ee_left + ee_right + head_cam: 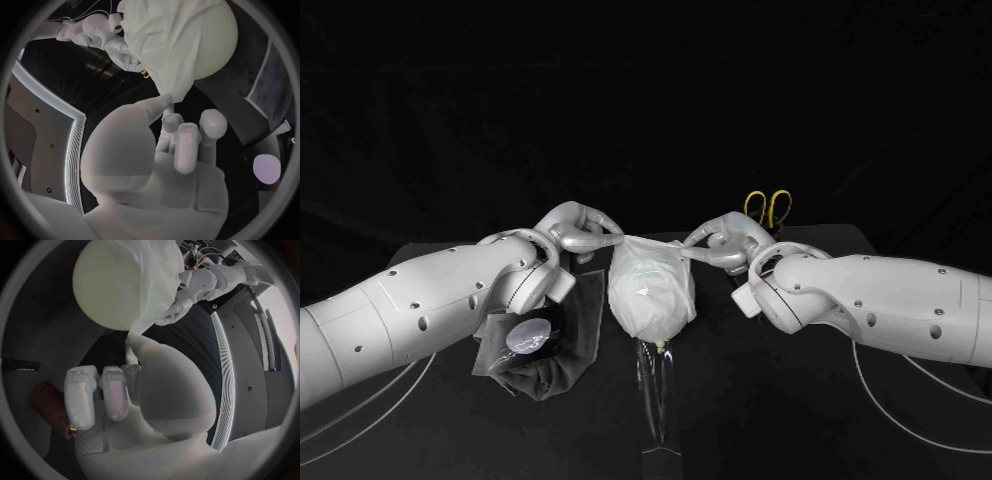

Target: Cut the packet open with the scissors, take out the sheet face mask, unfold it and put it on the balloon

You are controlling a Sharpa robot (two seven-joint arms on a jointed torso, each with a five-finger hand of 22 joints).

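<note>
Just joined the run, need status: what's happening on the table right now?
The left hand and right hand each pinch an upper edge of the sheet mask, which hangs draped over the balloon between them. The scissors lie beyond the right hand, untouched.

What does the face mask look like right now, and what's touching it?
The sheet face mask is thin, white and soft-looking, like damp cloth. It lies in wrinkled folds, draped over the pale balloon, wide at its top and narrowing toward its lower end. The left hand pinches one upper corner and the right hand pinches the other, so its top edge stretches between them.
</note>
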